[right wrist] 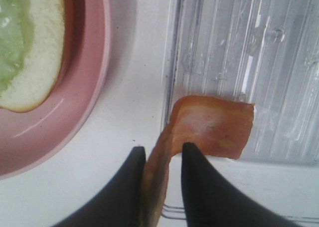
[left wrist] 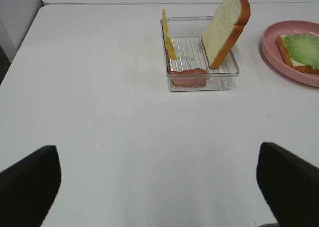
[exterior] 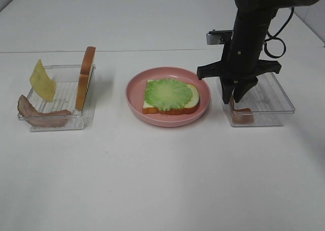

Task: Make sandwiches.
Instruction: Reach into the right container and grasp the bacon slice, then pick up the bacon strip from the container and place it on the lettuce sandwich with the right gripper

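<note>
A bread slice point(exterior: 192, 95) topped with a green lettuce leaf point(exterior: 167, 93) lies on the pink plate point(exterior: 136, 103). My right gripper point(exterior: 236, 96) reaches down into the right clear tray point(exterior: 277, 106). In the right wrist view its fingers point(right wrist: 197, 187) are closing on a bacon strip point(right wrist: 214, 124) at the tray's corner nearest the plate. The left tray point(exterior: 66, 122) holds an upright bread slice point(exterior: 86, 77), a yellow cheese slice point(exterior: 42, 80) and another bacon strip point(exterior: 43, 117). My left gripper point(left wrist: 157, 159) is open and empty, well back from that tray point(left wrist: 199, 83).
The plate point(right wrist: 84, 87) sits just beside the right tray's wall point(right wrist: 172, 62). A seam runs across the white table point(exterior: 162, 180) behind the trays. The right arm's cable point(exterior: 277, 40) hangs above the right tray.
</note>
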`<action>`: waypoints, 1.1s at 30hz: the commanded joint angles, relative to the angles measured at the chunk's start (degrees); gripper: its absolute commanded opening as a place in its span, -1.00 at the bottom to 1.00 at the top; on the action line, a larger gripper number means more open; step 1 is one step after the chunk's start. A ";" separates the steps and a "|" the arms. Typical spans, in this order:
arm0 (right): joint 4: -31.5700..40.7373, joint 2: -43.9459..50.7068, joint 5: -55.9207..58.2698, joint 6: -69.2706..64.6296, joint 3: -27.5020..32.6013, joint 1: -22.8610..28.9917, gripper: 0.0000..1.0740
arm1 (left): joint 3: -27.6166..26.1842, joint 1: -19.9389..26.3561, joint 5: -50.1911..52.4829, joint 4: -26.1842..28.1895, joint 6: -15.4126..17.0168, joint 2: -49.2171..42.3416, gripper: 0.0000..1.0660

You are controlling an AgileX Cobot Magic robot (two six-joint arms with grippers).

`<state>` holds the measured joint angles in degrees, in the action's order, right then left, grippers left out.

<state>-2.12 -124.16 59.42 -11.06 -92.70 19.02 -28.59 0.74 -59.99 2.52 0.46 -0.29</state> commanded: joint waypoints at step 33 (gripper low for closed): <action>50.65 3.95 -6.47 23.78 -7.62 2.58 -1.00 | 0.00 0.29 0.74 -0.06 -0.06 -1.20 0.92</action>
<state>46.52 -119.52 53.69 10.77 -100.21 21.43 -28.59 0.74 -59.99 2.52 0.46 -0.29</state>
